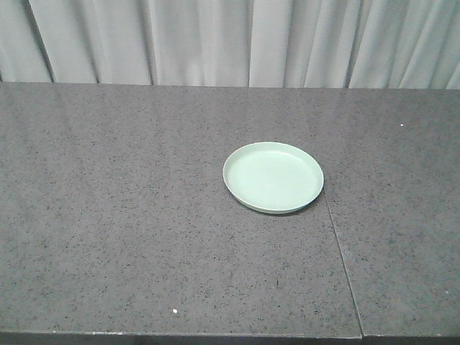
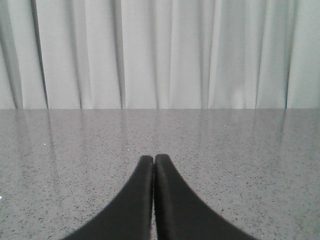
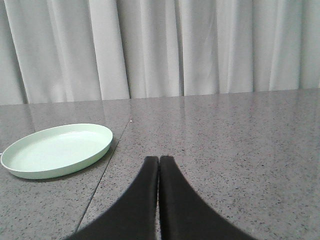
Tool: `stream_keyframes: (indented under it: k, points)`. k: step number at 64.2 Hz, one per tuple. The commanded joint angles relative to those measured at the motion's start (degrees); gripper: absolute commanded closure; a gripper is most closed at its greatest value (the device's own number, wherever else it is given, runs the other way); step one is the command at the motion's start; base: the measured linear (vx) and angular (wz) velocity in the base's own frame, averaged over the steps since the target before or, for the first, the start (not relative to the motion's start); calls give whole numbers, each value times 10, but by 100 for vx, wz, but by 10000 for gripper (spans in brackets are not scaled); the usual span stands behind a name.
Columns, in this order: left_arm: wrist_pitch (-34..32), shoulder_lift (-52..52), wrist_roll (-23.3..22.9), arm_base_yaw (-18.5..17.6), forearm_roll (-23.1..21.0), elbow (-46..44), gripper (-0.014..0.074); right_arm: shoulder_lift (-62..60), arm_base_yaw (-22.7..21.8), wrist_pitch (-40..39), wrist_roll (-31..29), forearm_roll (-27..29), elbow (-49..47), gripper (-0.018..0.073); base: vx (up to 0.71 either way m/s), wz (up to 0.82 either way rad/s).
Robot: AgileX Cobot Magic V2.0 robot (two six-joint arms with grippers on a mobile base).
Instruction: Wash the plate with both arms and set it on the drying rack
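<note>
Two hands, both closed on nothing. Left hand: black fingers pressed together, tips meeting, well above the tabletop. Right hand: the same, fingers together, nothing between them.

Left wrist view: only speckled grey stone ahead, then the curtain. No plate in it.

Right wrist view: plate lies ahead and off to the left of the fingertips, apart from them. A seam in the stone runs between hand and plate, passing just beside the plate's rim.

Front view: plate sits flat, right way up, right of the middle of the tabletop, just left of the seam. Neither arm shows in this view.

Judgement: the right hand is the nearer; it needs to open, then travel forward and left to reach the rim. The plate is round, so no long axis governs the approach; the low upturned rim is the only edge to take hold of. How far the left hand stands from the plate cannot be told.

Count: hands, two; plate, one; seam, one. Drying rack, none in view; no sink or tap seen either. Washing not yet begun.
</note>
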Motion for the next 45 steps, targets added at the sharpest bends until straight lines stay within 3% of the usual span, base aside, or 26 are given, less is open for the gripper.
stream_keyframes:
  k: [1,45]
  points:
    - [-38,-9,-2,0,-2,9,602,-6,-3,-42,-2,0,10,569,0,0]
    - [-38,-9,-2,0,-2,9,602,-6,-3,-42,-2,0,10,569,0,0]
